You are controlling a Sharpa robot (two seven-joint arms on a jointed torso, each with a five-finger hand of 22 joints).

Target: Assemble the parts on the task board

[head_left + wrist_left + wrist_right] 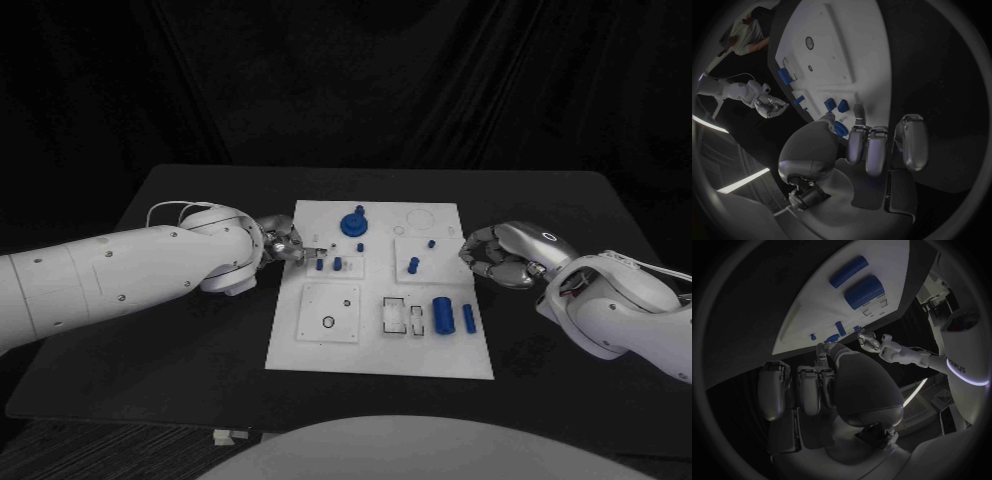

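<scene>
The white task board (378, 350) lies in the middle of the black table. My left hand (286, 245) is at its left edge, and thumb and fingers hold nothing. Just beyond stand two short blue pegs (329, 265). A large blue knob (355, 222) sits at the board's far side, two slim pegs (413, 265) stand right of centre, and two blue cylinders (453, 314) lie near the front right. My right hand (505, 255) hovers at the board's right edge with its fingers curled in on nothing.
A square inset plate with a small ring (330, 312) fills the board's front left, with rectangular slots (394, 315) beside it. Bare black table (188, 340) surrounds the board on all sides. The right wrist view shows the cylinders (863, 291) on the board beyond the hand.
</scene>
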